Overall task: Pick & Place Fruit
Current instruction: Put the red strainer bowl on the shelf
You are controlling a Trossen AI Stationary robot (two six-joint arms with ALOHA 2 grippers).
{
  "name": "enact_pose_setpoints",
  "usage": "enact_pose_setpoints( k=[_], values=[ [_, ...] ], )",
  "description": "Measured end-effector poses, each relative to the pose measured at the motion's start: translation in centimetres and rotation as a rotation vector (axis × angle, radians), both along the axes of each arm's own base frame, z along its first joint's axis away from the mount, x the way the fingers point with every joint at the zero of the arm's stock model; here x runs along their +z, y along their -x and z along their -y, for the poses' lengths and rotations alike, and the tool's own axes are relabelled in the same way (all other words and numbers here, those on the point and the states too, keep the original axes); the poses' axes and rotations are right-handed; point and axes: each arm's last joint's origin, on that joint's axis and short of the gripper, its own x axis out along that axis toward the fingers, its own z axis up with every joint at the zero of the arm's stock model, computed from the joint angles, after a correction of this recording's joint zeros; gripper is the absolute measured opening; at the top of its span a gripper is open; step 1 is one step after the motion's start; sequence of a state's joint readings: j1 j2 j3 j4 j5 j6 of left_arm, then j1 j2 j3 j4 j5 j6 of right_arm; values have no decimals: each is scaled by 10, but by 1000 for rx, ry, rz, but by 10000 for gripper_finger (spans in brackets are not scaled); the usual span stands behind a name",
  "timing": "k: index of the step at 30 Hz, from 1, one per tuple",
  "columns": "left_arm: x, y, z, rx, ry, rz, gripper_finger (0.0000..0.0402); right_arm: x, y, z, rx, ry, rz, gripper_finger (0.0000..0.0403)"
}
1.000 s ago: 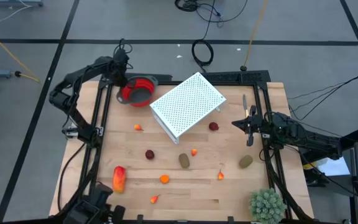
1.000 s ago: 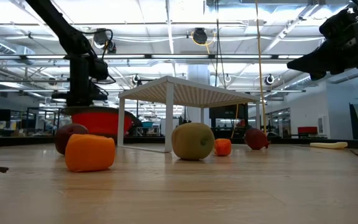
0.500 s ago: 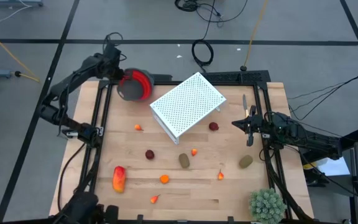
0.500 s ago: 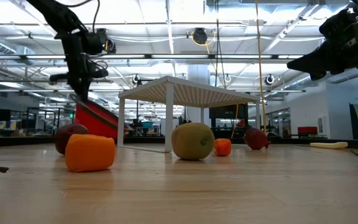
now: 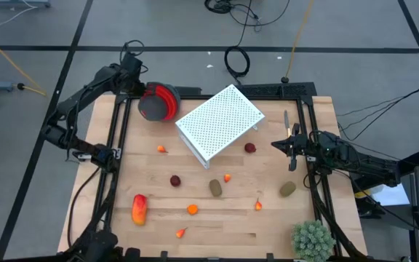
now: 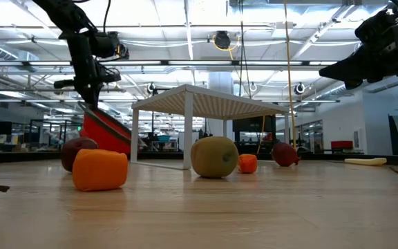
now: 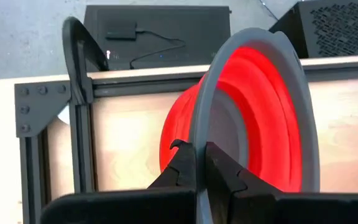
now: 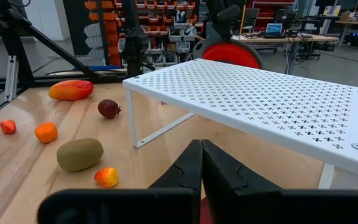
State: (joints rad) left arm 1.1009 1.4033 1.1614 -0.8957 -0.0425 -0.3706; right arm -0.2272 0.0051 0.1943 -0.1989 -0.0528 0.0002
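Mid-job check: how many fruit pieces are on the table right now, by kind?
Brown-green ovals: 2
Dark red balls: 2
Small orange bits: 5
Long red-orange piece: 1
Total: 10

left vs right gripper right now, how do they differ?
The left gripper is shut on the red bowl's grey rim, tipping it on edge; the right gripper is shut on nothing.
The left gripper is at the table's far left corner; the right gripper hangs over the right edge beside the white rack.
Shared: both have fingers closed, and neither is on any fruit.
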Motion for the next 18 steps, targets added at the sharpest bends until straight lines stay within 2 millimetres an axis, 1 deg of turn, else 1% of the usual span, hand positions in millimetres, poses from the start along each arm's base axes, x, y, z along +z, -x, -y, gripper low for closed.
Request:
enact_pose_setpoints(
  k=[9,14,18],
  values=[
    [1,-6,9,-54,35,6,0,0,0,0,0,0,0,0],
    [13,1,17,-21,-28,-12,0,0,0,0,0,0,0,0],
    [30,10,27,4,-106,12,1,0,0,0,0,0,0,0]
  ],
)
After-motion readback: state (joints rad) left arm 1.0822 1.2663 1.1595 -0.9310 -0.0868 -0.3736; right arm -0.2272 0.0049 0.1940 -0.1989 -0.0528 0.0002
